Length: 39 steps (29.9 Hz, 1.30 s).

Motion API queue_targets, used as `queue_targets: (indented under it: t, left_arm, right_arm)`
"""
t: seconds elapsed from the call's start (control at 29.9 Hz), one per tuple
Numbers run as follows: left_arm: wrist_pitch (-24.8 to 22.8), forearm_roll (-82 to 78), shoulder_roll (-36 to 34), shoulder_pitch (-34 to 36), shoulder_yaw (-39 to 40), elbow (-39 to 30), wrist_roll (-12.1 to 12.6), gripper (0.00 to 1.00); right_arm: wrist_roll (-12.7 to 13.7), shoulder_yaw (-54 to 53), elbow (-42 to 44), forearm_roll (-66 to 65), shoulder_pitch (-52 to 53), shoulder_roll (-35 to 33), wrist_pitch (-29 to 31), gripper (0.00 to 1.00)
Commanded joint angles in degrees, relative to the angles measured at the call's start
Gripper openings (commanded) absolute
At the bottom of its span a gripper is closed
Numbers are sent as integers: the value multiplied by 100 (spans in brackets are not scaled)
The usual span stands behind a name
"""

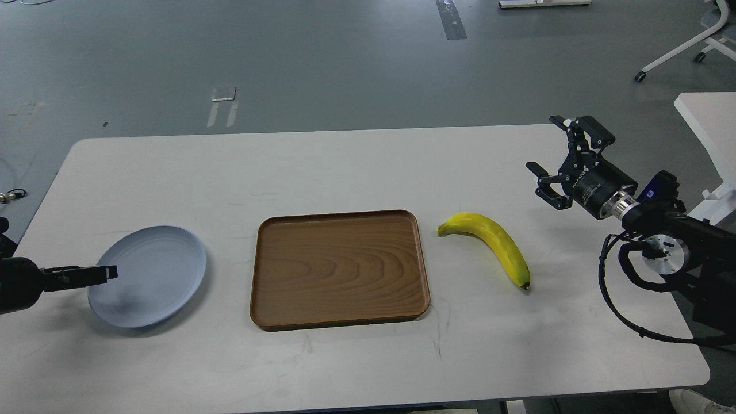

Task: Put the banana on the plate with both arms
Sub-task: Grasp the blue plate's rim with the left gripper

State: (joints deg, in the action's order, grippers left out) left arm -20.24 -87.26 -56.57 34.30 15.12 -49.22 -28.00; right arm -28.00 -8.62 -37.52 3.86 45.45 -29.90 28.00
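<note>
Our left gripper [109, 272] is at the near-left rim of the plate [150, 275], and the plate lies flat on the table [345, 167]. From this angle the gripper shows only as a thin dark bar, so we cannot tell whether it is clenched on the rim, merely touching it or just clear of it. Our right gripper [560, 158] hangs in the air well to the right, fingers spread wide and holding nothing.

The banana [487, 244] lies flat on the table just right of the wooden tray [340, 269], stem end toward the tray, dark tip toward us. The tray lies between banana and plate, so the two are well apart.

What worries us first is the plate: a thin rim hold on a shallow, smooth dish could slip, and the plate would drop or skid. Second, the banana is curved and smooth; a pinch off its middle may let it roll or swing in the fingers. Third, any carry across must pass over the tray, whose raised lip could catch a low-hanging end. Finally, both arms meeting near the middle risk bumping each other.
</note>
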Motion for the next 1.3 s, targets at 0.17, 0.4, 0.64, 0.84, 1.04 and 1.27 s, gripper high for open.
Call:
queue_targets:
  t: [0.17,0.4,0.64,0.84,1.04,1.27]
  left_arm:
    - [-7,17,225,-55,0,370,0,93]
    - [-7,8,304,-125,-9,449,0,79]
    - [-7,8,348,-125,0,466,0,22]
    - [-15,-1,331,-107,-17,466,0,0]
    - [55,122,331,-55,9,466,0,0]
    - [-112,683,278,234,9,405,0,0]
  right_arm:
    - [0,0,0,0,-1,-7,0,100]
    - [0,0,0,0,-1,-7,0,100]
    - [0,0,0,0,-1,-7,0,100]
    - [0,9,0,0,-1,-7,0,100]
    - [0,0,0,0,-1,-7,0,100]
    - [0,9,0,0,-1,-7,0,100]
